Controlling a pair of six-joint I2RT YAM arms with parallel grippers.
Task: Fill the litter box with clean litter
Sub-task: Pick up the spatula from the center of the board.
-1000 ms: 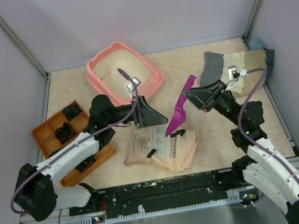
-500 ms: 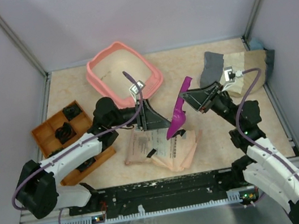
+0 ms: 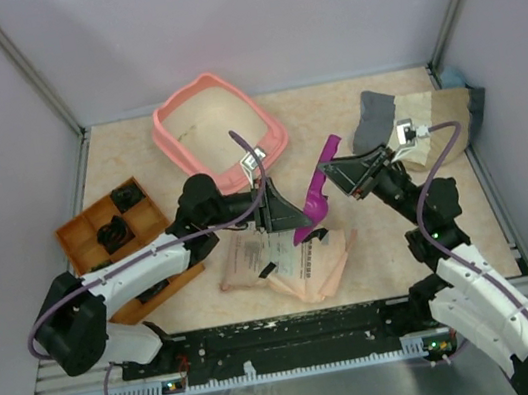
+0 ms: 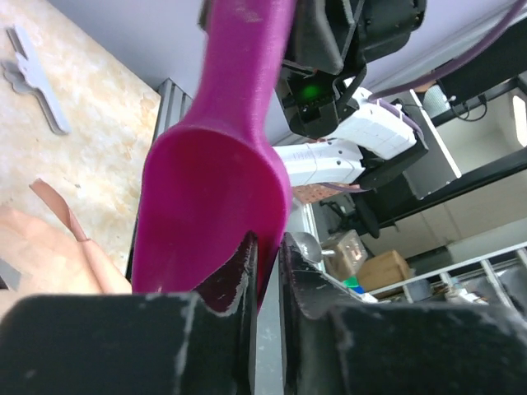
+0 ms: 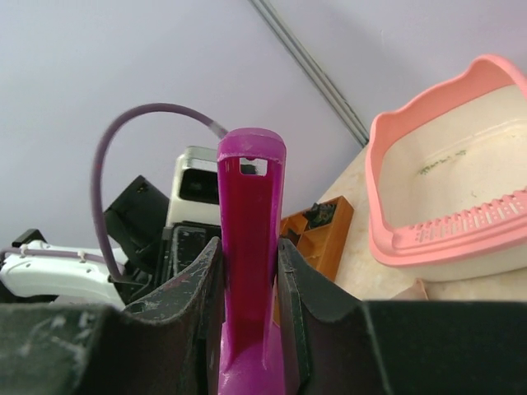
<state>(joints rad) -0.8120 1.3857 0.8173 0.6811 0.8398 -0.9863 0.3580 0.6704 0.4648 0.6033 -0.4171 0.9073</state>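
The magenta scoop [image 3: 316,194] hangs above the table between both arms. My right gripper [image 3: 332,168] is shut on its handle [image 5: 251,189], which stands upright between the jaws of that gripper [image 5: 249,247]. My left gripper [image 3: 298,217] has come in from the left; its jaws stand narrow with the rim of the scoop's bowl [image 4: 214,189] pinched between them [image 4: 268,243]. The salmon-pink litter box [image 3: 216,124] sits at the back left, its floor bare [image 5: 445,214]. No clean litter shows in any view.
A beige printed paper bag [image 3: 290,264] lies flat under the scoop, near the front. An orange compartmented tray [image 3: 113,233] with black parts sits at the left. A grey cloth [image 3: 377,118] and a tan sheet [image 3: 443,117] lie at the back right.
My left gripper moved right to the scoop's bowl and its jaws narrowed onto the rim. The right gripper shifted the scoop slightly left at first, then held still.
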